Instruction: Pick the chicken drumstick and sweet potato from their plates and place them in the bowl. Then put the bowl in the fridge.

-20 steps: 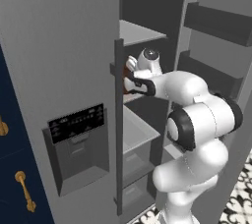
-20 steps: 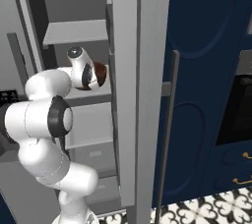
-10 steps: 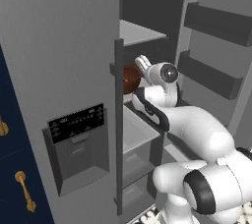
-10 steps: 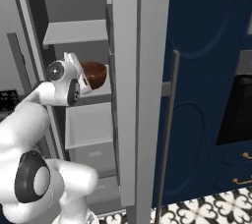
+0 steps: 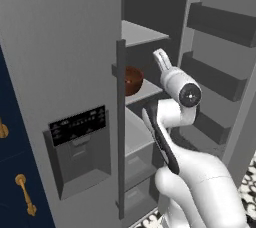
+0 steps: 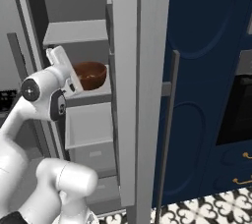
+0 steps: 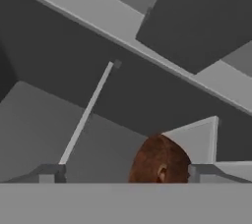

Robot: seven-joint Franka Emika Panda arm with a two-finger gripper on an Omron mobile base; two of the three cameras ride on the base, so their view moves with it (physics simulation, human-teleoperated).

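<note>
– What is in front of you?

– The tall grey fridge (image 5: 60,47) stands open, its long handle (image 5: 120,127) upright beside the black dispenser panel (image 5: 80,124).

– Where is the bowl?

– The dark reddish-brown bowl (image 6: 90,74) sits on a grey inner shelf (image 6: 93,90).

– And your gripper?

– My gripper (image 7: 123,173) has its fingers spread wide apart, empty, with the bowl's rim a clear gap away from the fingertips.

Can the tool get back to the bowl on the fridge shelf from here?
Probably yes. The bowl sits on the fridge shelf some way off from the tool, door open, nothing visible between them.
</note>
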